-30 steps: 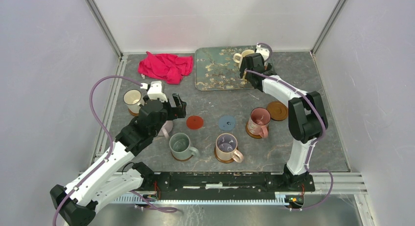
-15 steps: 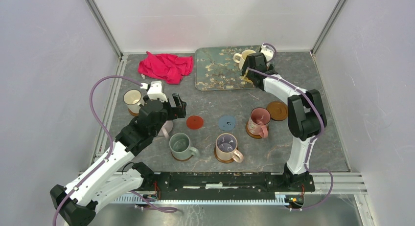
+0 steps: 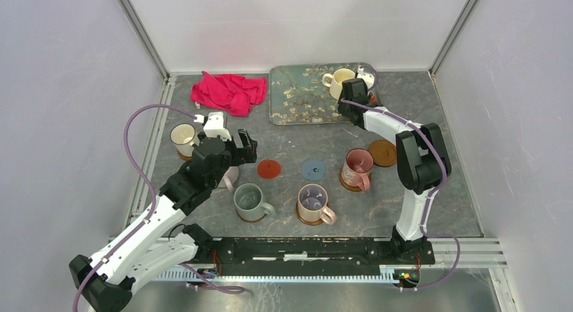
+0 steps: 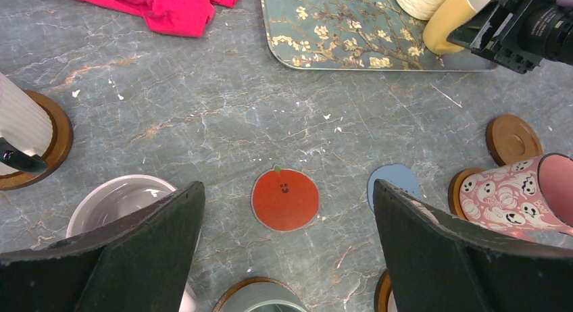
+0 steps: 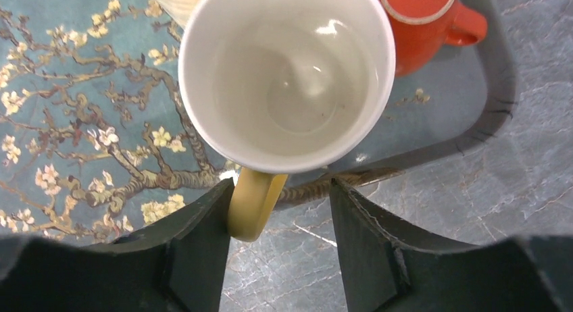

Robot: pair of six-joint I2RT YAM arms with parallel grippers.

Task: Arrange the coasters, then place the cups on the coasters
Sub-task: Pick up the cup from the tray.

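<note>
Two grippers: the left gripper (image 4: 287,185) gapes wide above the red coaster (image 4: 284,198), holding nothing. The right gripper (image 5: 280,182), out at the far tray (image 3: 297,99), sits part open astride the yellow mug (image 5: 287,75) handle, not clamped. Eight cups: five on the table (image 3: 304,140), three on the tray incl. cream mug (image 3: 340,79) and orange cup (image 5: 422,21); seven coasters show: five brown, the red, a blue coaster (image 3: 313,169).
</note>
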